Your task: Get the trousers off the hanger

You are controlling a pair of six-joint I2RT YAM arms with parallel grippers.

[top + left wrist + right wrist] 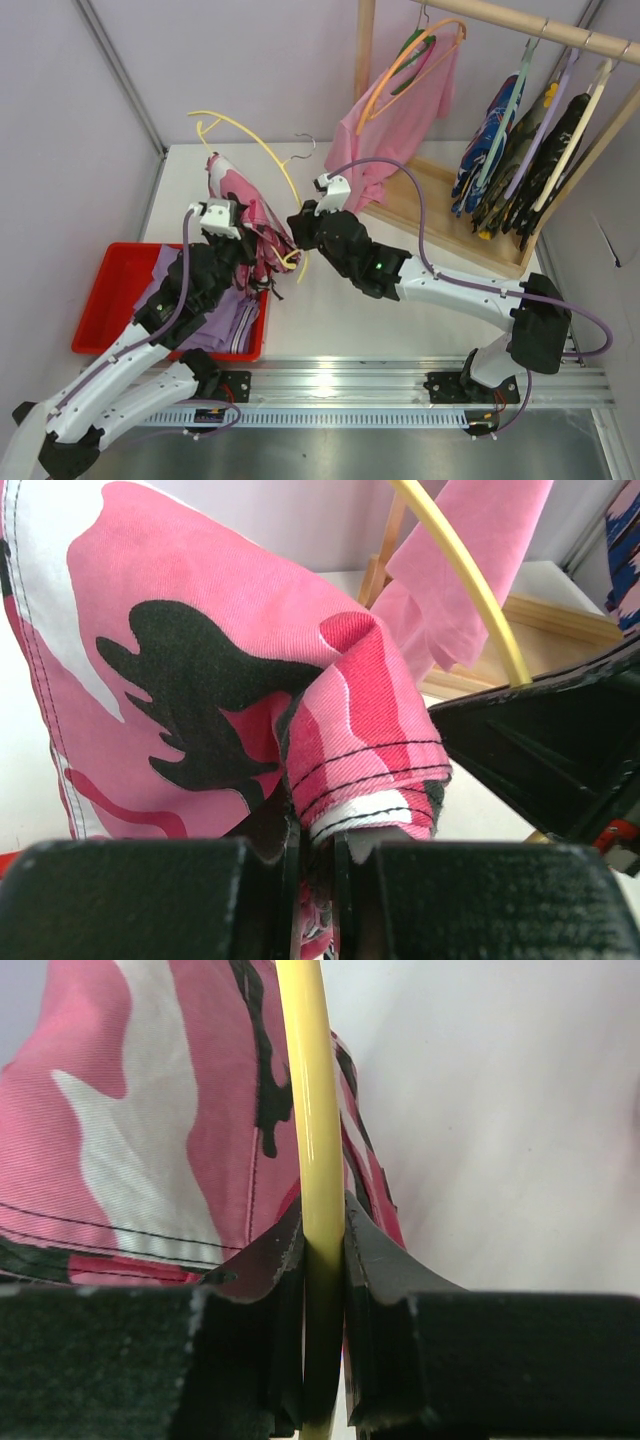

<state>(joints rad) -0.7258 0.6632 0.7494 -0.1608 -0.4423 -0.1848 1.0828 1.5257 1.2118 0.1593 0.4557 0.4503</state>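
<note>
L gripper (318, 845) pinches trousers (243, 203) hem; R gripper (323, 1250) clamped on hanger (262, 140) rod. Both sit mid-table, nearer the left edge. Step looks like separation - cloth seems draped over hanger's lower end. Next: R holds steady, L drags cloth off toward near-left corner.

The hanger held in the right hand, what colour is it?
Yellow; the hanger shows best in the right wrist view.

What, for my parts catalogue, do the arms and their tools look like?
The left arm and right arm are alike: white tubular links, bulky black joint housings, a lilac cable looping alongside each. A green light shows on the right arm. The left tool and right tool have matte black fingers.
</note>
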